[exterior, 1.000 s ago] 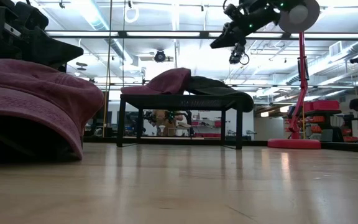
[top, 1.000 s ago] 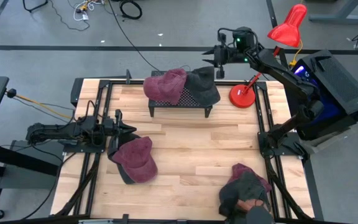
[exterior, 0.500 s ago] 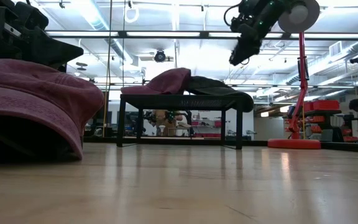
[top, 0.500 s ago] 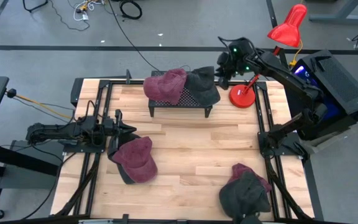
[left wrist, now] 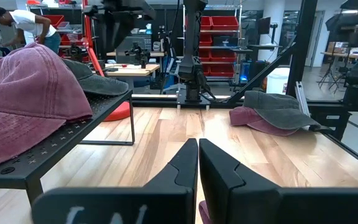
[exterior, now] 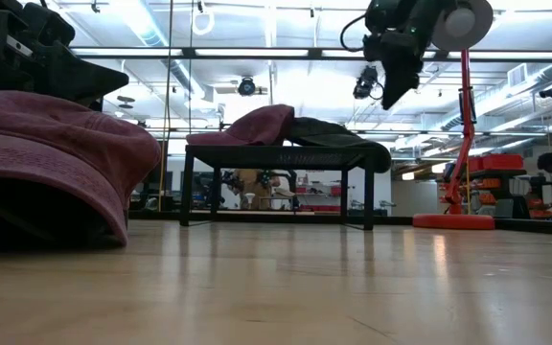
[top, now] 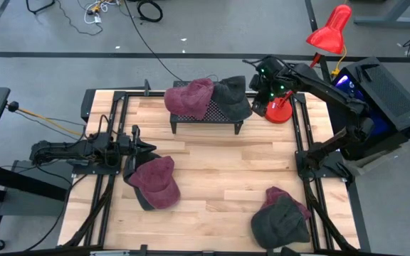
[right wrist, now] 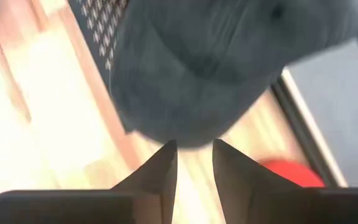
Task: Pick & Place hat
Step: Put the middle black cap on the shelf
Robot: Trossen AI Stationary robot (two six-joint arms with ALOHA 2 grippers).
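Starting at the left of the high view, the left end effector (top: pixel 142 148) hangs raised at the table's left edge, fingers pressed together as its wrist view shows, just beside a maroon cap (top: pixel 156 182) in the lower left of the table (top: pixel 212 163). That cap is washed cotton, faded and slightly fuzzy, its crown slumped and its brim stiffer.

Toward the upper middle stands a small black rack (top: pixel 203 118) with a perforated metal top on thin legs. Two more caps rest on it: a second maroon one (top: pixel 189 97) on the left side and a grey cap (top: pixel 232 98) on the right, overlapping it and drooping past the rack's edge.

Right of the rack, the right end effector (top: pixel 260 91) hangs above the grey cap's outer edge, pointing down; its wrist view shows the fingers a little apart with the cap's dark fabric just beyond the tips, nothing held. A red lamp (top: pixel 280 108) stands close behind it, base on the table's upper right corner.

At the lower right lies a further pair of caps (top: pixel 282 217), grey over maroon.

The grey cap will likely be light, soft and easily crumpled; the crown would fold under a pinch, so the stiffer brim, or the seam where brim meets crown, looks the surer hold. The cloth should not slip much.
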